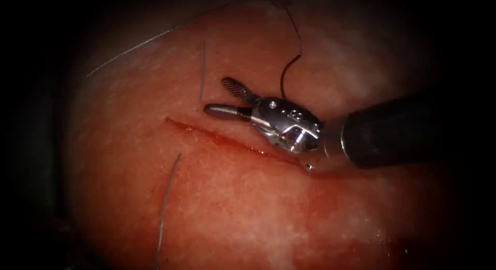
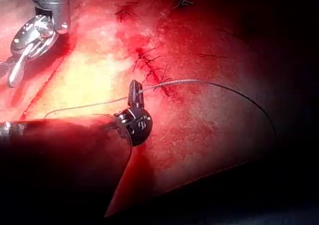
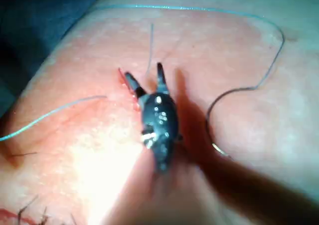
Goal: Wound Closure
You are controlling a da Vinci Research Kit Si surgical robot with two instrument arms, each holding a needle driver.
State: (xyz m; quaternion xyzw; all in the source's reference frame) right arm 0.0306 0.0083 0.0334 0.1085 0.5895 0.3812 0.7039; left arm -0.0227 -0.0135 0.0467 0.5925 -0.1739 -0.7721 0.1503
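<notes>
Gaping, empty: right hand [image 1: 219,97] over cut [image 1: 222,141]; left hand [image 2: 135,93] clamped on thread [image 2: 219,86]; 1 tissue [image 1: 232,208].

The right arm's tool [image 1: 221,97] lies over the tissue [image 1: 248,208], its tips just above the cut's [image 1: 217,138] left end. Thread [image 1: 168,197] crosses the tissue's lower left edge; the left arm's tool [image 2: 135,93] clamps thread beside older stitches [image 2: 149,65].

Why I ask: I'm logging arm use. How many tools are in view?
2. The right arm's tool, jaws open and empty, sits just above the cut. The left arm's tool is shut on the thread. Needle's place unclear.
</notes>
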